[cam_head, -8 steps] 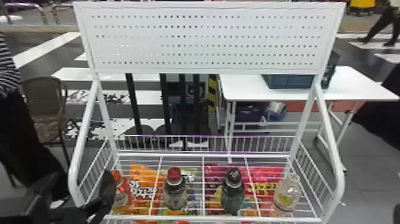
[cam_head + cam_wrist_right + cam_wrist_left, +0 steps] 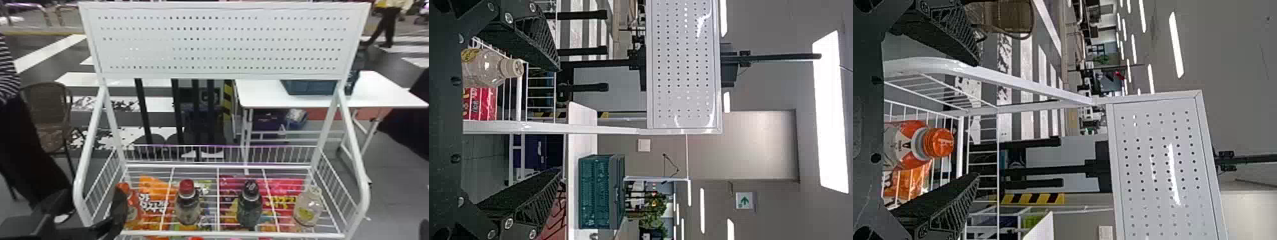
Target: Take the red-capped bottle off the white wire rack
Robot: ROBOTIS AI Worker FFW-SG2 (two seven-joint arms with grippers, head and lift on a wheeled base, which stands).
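Note:
In the head view, the red-capped bottle (image 2: pixel 187 204) stands upright on the white wire rack (image 2: pixel 218 198), left of its middle. My left gripper (image 2: pixel 118 210) is at the rack's front left, overlapping the orange bottle and left of the red-capped one. The left wrist view has the left gripper (image 2: pixel 977 120) open, with the orange-capped bottle (image 2: pixel 908 145) lying in view between its fingers, not gripped. My right gripper (image 2: pixel 559 119) is open in the right wrist view, near the rack's right side, holding nothing.
A dark-capped bottle (image 2: pixel 249 204) and a clear bottle (image 2: pixel 307 206) stand farther right on the rack. Snack bags (image 2: pixel 153 204) lie under the wires. Tubular side rails (image 2: pixel 354 137) flank the shelf, and a perforated panel (image 2: pixel 220 48) rises behind.
My left gripper has shifted slightly to the right at the rack's front left. The bottles have stayed where they were.

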